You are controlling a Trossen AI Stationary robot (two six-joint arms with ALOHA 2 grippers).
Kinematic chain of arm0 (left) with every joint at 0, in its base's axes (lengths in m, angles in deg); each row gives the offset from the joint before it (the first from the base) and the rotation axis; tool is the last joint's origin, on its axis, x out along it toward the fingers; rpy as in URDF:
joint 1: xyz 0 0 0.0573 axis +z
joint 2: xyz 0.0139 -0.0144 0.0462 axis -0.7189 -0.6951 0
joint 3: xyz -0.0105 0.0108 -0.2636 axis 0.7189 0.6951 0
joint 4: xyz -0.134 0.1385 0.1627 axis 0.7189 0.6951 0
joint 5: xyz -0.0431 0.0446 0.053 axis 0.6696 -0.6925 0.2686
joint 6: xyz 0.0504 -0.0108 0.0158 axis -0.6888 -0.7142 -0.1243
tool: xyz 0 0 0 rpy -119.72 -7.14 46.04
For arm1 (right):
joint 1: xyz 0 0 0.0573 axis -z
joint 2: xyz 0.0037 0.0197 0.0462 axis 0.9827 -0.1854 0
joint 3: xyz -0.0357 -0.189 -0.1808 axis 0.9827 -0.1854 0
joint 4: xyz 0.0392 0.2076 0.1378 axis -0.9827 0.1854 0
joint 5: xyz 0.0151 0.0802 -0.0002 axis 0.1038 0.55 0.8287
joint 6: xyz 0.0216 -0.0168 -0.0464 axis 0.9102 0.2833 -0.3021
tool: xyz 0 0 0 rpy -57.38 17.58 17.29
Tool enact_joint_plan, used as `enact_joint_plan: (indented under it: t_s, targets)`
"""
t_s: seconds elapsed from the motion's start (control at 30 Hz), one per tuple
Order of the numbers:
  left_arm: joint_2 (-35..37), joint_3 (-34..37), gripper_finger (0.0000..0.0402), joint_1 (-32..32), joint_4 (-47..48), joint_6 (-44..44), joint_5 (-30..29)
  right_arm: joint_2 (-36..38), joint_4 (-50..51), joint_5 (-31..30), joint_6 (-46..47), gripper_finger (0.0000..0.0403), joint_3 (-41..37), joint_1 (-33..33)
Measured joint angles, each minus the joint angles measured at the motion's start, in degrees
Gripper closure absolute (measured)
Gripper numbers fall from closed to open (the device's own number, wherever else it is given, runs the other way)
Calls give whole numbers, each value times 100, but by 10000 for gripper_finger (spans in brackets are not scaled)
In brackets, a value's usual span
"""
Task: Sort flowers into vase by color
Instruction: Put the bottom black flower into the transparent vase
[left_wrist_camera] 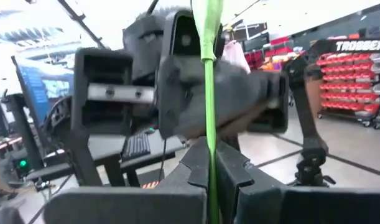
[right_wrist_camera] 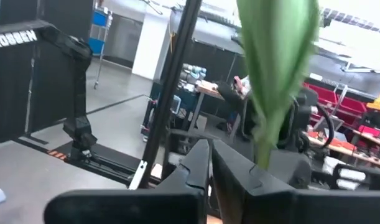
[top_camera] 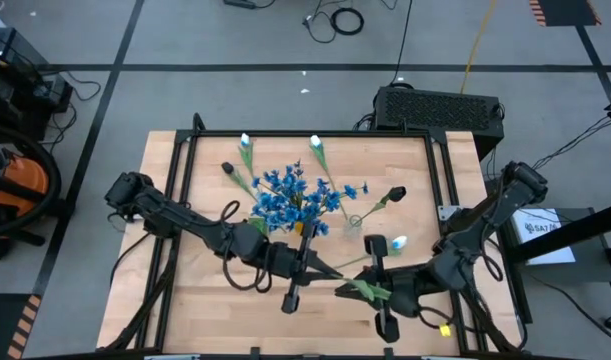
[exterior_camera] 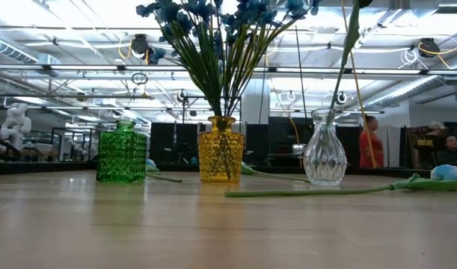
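The flowers: a thin green stem (left_wrist_camera: 209, 124) stands clamped between the closed fingers of the left gripper (top_camera: 303, 262), at 6 o'clock from the blue cluster (top_camera: 290, 197). The right gripper (top_camera: 377, 291), at 5 o'clock, is closed and empty, next to a leafy stem (right_wrist_camera: 273, 93).

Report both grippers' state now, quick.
Left gripper: shut on a green flower stem.
Right gripper: shut and empty, next to the same flower's green stem.

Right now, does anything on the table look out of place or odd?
Yes: the left tool is shut on, and the right tool is shut and empty beside, one green stem whose white bud is up in the air. Other white buds also lie outside the vases.
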Motion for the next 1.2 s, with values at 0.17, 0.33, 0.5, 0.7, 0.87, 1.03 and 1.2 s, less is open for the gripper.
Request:
enact_joint_plan:
  t_s: [0.17,0.33,0.5,0.7,0.87,1.03,1.2]
  targets:
    - [0,0,396,-17,-12,-35,52,-1,101,-46,139,378,0,-7]
    - [0,0,396,-66,-183,-120,59,-1,110,-60,177,337,0,-15]
    - [0,0,395,-92,-147,-232,80,-1,108,-61,178,296,0,-10]
    - [1,0,395,-96,-78,-258,78,-1,114,-54,126,278,0,8]
    - [7,0,395,-98,-20,-313,43,-1,198,-50,199,278,0,12]
    - [59,0,395,-142,-28,-350,46,14,190,-91,212,278,0,-36]
    - [76,0,395,-161,-9,-348,44,14,184,-91,219,278,0,-34]
